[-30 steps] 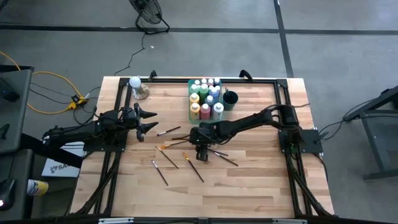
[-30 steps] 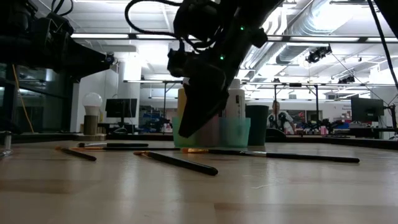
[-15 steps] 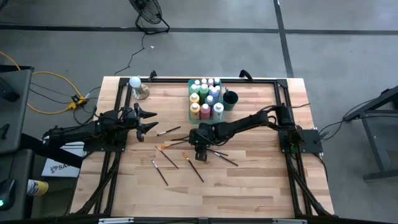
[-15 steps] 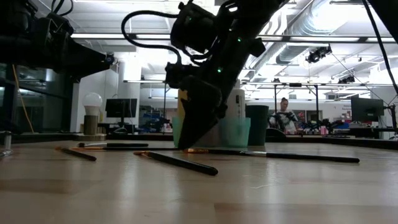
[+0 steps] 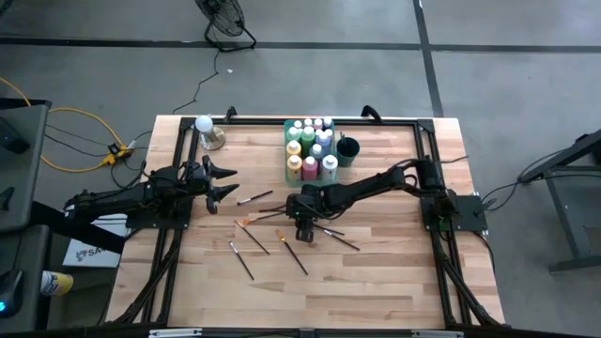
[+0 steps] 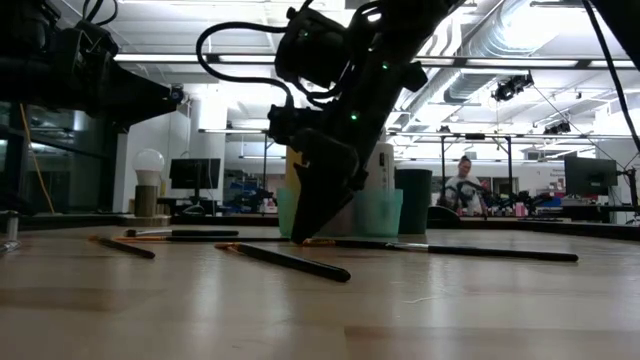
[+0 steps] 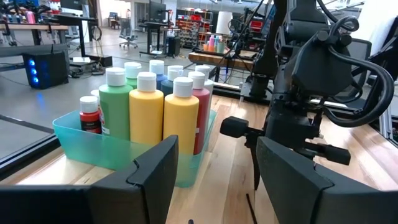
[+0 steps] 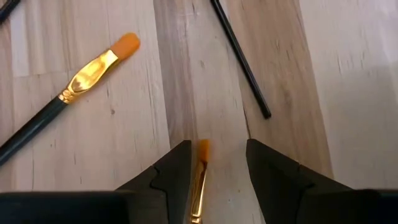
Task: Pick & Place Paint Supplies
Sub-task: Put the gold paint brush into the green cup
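Several thin paintbrushes lie flat on the wooden table [image 5: 394, 282]. My right gripper [image 8: 217, 144] points steeply down over them at mid-table [image 5: 302, 230], open. Its fingers stand on either side of one brush with a gold ferrule and orange bristles [image 8: 199, 180], with a gap on each side. In the low view its fingertips [image 6: 300, 236] are down at the table top. White-capped paint bottles [image 7: 147, 112] stand in a teal tray [image 5: 290, 167] at the far edge. My left gripper [image 5: 225, 183] waits open and level at the table's left.
A larger gold-ferruled brush [image 8: 93, 68] and a thin black handle [image 8: 239, 56] lie just beyond my right fingers. More brushes [image 5: 241, 260] lie toward the near left. A dark cup [image 5: 348, 150] stands beside the tray, and a bulb-topped clear object [image 5: 207, 131] at the far left.
My right gripper has sunk a little, straight down onto the table over the brush, its fingers still apart. The brushes and my left arm have kept still.
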`<control>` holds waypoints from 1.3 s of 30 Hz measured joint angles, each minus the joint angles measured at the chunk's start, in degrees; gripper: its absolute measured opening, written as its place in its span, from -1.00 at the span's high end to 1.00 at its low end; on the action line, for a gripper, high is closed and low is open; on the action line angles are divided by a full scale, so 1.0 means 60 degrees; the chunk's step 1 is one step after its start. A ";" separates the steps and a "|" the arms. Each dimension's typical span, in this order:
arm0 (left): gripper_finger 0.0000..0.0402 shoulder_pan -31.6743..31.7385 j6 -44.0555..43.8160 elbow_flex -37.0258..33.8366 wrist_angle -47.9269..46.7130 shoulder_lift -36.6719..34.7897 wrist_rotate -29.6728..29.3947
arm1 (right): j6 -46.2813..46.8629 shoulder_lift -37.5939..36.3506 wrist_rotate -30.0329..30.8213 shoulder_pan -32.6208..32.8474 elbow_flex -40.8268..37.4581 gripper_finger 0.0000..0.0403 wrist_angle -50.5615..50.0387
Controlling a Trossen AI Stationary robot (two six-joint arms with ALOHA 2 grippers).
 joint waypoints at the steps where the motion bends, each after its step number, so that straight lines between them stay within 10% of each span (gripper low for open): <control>1: -0.05 0.0001 -0.0001 0.0000 0.0000 0.0000 0.0000 | 0.0000 0.0000 0.0011 0.0026 0.0000 0.26 -0.0003; 24: -0.05 0.0000 -0.0001 0.0000 0.0000 -0.0004 -0.0001 | 0.0072 0.0248 0.0275 0.0251 0.0022 0.29 0.0219; 39: -0.05 0.0003 0.0001 0.0000 0.0000 -0.0003 -0.0001 | 0.0576 0.0277 0.0065 0.0458 0.0033 0.82 -0.0037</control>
